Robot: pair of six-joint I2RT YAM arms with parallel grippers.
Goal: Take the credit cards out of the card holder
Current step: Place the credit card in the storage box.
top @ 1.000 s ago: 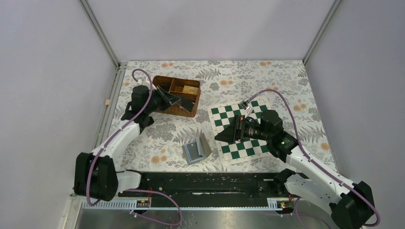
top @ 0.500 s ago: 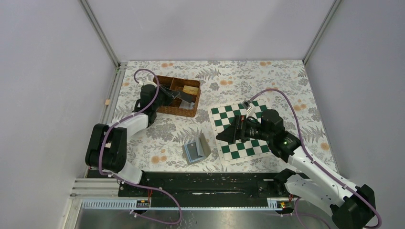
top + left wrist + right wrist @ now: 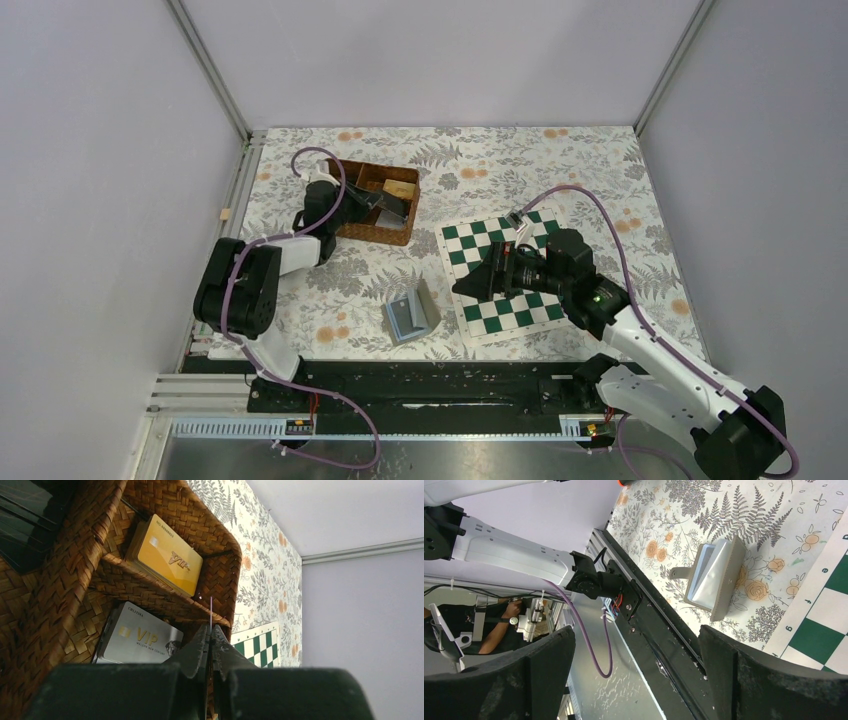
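While the card holder sits half open on the bench between the arms seen from above, the left gripper hangs over the basket. Its wrist view shows it pinched shut on a thin card above a gold card and a silver card. The right wrist view shows the right gripper spread wide and empty, facing the holder, and the next move is probably to release the left gripper's card into the basket.
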